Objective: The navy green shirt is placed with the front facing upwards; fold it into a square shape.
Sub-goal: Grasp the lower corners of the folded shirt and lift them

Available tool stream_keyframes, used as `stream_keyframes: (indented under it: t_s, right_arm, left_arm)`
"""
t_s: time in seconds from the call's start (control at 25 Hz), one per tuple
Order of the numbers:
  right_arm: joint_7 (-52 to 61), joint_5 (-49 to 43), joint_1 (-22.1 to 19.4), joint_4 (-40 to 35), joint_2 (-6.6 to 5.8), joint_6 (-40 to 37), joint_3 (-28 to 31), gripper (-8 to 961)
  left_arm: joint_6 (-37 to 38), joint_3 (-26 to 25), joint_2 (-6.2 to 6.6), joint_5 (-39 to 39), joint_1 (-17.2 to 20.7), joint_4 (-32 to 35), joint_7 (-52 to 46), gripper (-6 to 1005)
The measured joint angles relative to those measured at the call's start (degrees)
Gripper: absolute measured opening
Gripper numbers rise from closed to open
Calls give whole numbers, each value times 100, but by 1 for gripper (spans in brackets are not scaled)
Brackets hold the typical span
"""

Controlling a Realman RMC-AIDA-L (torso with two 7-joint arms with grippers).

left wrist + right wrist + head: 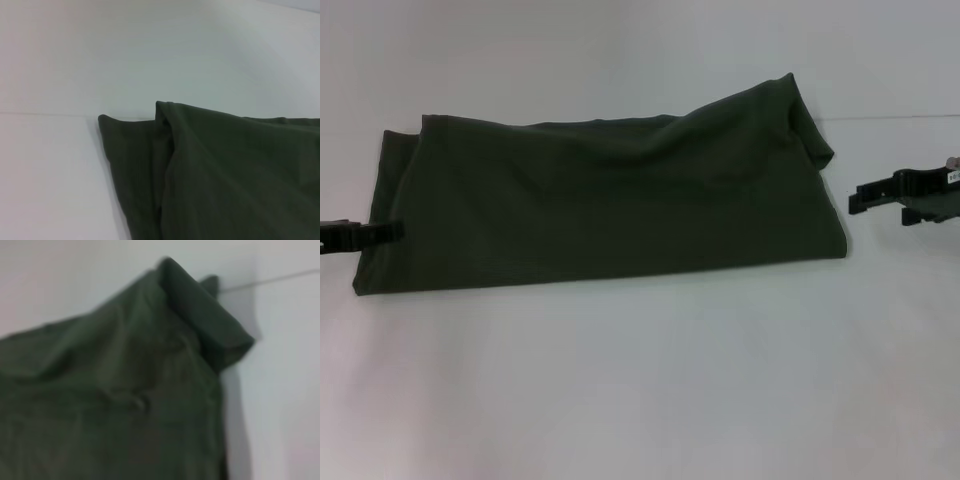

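Head view, near to far: a bare stretch of white table (640, 400) fills the foreground, and beyond it the navy green shirt (610, 200) lies folded into a long horizontal band across the middle of the surface. Its near edge runs straight and flat from one end to the other. No lettering, collar or sleeve shows; only plain dark olive cloth faces up. Soft creases ripple across the upper layer, and the far edge is uneven, rising toward the robot's right, where a thick fold of fabric rolls over at the far corner.

At the robot's left end of the band, the left gripper (382, 232) sits low at the table, its dark tip meeting the shirt's edge; whether its jaws are parted or hold cloth cannot be told. Off the opposite end, the right gripper (865, 196) hovers just beside the shirt, apart from it, and its jaws are parted.

Left wrist view shows the shirt (225, 175) in two stacked layers, the under layer jutting out past the upper one. Right wrist view shows the rolled corner of the shirt (125, 390) standing up as a thick cuff-like fold against the white table (285, 390).
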Motion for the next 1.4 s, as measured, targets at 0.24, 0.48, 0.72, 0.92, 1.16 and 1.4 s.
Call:
stream_keyframes:
  t_s: [0.24, 0.48, 0.72, 0.92, 1.16, 1.4]
  right_arm:
    - [132, -300, 143, 128, 100, 199, -37, 882]
    - [112, -288, 254, 430, 160, 494, -42, 883]
    - [99, -317, 396, 808, 199, 814, -113, 884]
    - [102, -319, 429, 942, 290, 1036, -257, 883]
    - [100, -328, 451, 994, 332, 1150, -314, 883]
    - [100, -332, 431, 1009, 391, 1250, -367, 884]
  left_arm:
    - [19, 4, -1, 0, -28, 3, -3, 873]
    - [34, 5, -3, 0, -36, 3, -3, 873]
    - [83, -6, -3, 0, -31, 1, -3, 873]
    - [85, -5, -3, 0, -20, -6, -3, 873]
    - [90, 2, -3, 0, -18, -14, -3, 873]
    - [97, 13, -3, 0, -18, -15, -3, 874]
